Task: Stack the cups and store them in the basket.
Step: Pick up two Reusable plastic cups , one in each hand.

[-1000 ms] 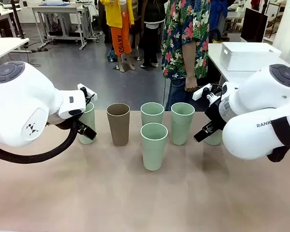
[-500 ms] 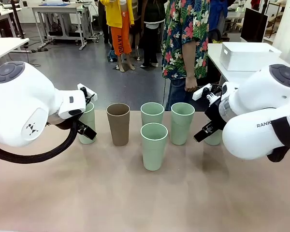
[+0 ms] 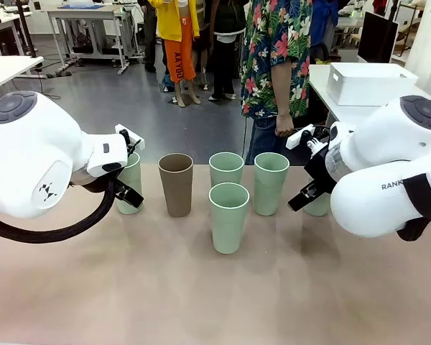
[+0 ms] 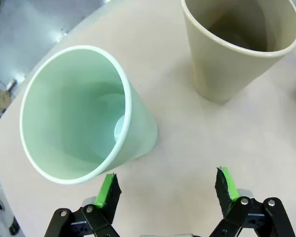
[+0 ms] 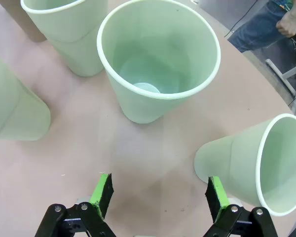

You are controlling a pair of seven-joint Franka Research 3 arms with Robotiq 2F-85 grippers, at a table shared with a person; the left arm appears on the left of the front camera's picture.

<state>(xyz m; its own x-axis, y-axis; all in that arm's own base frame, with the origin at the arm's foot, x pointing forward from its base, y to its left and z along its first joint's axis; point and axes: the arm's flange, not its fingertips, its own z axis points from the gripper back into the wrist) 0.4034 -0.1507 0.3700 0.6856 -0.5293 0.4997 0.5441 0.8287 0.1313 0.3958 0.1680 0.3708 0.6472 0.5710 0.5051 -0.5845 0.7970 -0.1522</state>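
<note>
Beige table [image 3: 201, 302] is viewed from the robot's side, with a person in a floral shirt [image 3: 276, 57] standing at its far edge. The left arm [image 3: 36, 154] and right arm [image 3: 388, 176], both white, are reached in from either side.

A white basket [image 3: 366, 86] is set on a separate table at far right, well apart from the cups. Six cups are stood upright and unstacked:
- a left-end mint cup [image 3: 133, 172]
- a brown cup [image 3: 176, 185]
- three middle mint cups [image 3: 228, 219]
- a right-end mint cup [image 3: 320, 207]

The left gripper [image 4: 166, 190] is held spread and empty, with the left-end mint cup just beside its left finger rather than between the pads. The right gripper [image 5: 159, 195] is likewise spread and empty over bare table, with mint cups around it.

Both arms are held still, and nothing has been stacked. Each gripper would still need to be shifted so that a cup wall lies between its fingers, then closed.

In the front view, the right-end cup is mostly hidden behind the right arm, and the left-end cup partly behind the left gripper. The basket's inside cannot be seen.
</note>
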